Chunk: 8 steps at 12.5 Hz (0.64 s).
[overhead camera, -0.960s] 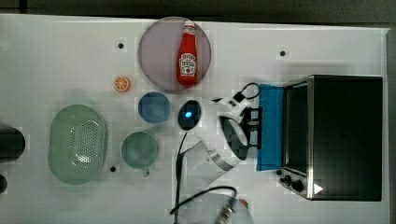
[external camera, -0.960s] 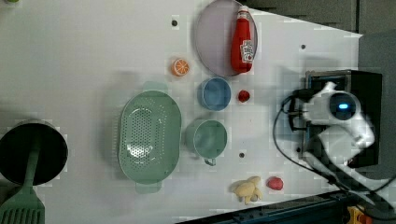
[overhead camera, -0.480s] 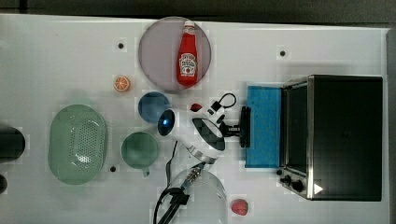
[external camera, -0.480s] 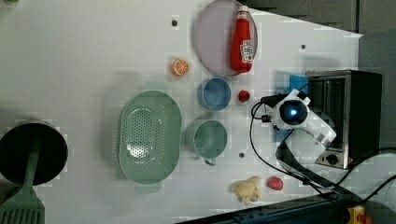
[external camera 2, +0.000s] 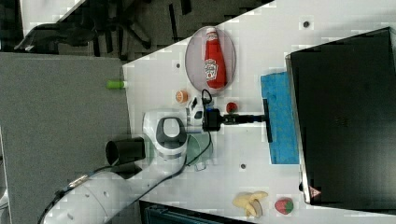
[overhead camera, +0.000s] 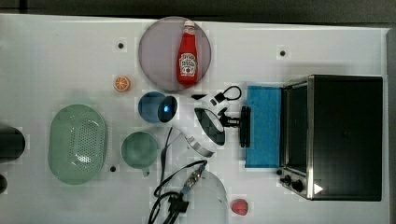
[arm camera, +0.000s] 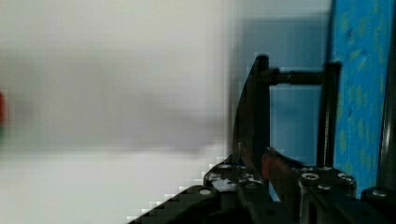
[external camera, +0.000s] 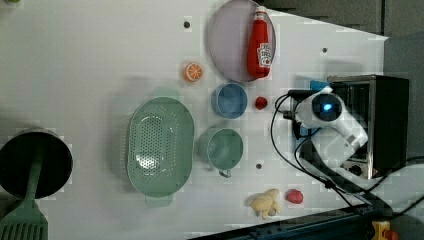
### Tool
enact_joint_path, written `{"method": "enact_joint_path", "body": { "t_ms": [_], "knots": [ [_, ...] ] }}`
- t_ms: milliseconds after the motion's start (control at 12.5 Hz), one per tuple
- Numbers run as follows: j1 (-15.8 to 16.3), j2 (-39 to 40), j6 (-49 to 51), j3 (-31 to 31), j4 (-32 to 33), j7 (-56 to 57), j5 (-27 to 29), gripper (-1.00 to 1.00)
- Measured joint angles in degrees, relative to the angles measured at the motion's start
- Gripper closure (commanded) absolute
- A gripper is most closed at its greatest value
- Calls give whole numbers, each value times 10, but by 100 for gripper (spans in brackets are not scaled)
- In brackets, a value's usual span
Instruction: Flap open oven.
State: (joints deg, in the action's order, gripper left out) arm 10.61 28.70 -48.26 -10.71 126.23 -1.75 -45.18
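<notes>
Clamped on the dark bar handle (overhead camera: pixel 244 126) of the door, the black gripper (overhead camera: pixel 236 122) sits just right of centre in the top view, its narrow jaws closed around the bar; the wrist view shows the bar (arm camera: pixel 254 112) standing up between them.

The boxy, black-topped toaster oven with a silver frame (overhead camera: pixel 343 135) fills the right side of the top view, standing on the white bench (overhead camera: pixel 56 60). Its blue-tinted glass door (overhead camera: pixel 264 126) lies swung well down toward the top view's left, nearly flat, hinged along the oven's front edge. In the right view the same blue door (external camera 2: pixel 279 119) spreads out left of the oven body, with the handle at its far edge.

The relation that matters is simple: the oven lies to the gripper's right in the top view, the handle's long axis runs up and down the frame, and the pull goes leftward, away from the oven. By my judgement the door is almost fully open, so little travel remains.
</notes>
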Motion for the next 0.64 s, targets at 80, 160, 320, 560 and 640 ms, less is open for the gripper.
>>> {"method": "enact_joint_path", "body": {
  "t_ms": [80, 160, 320, 560, 640],
  "knots": [
    [0, -16, 0, 4, -10, -1, 52, 65],
    [0, -37, 0, 9, -17, -4, 99, 65],
    [5, -96, 2, 13, -38, -7, 202, 65],
    [10, -215, 86, 12, -74, -7, 335, 65],
    [10, -258, 123, 10, -84, -8, 376, 65]
  ]
}}
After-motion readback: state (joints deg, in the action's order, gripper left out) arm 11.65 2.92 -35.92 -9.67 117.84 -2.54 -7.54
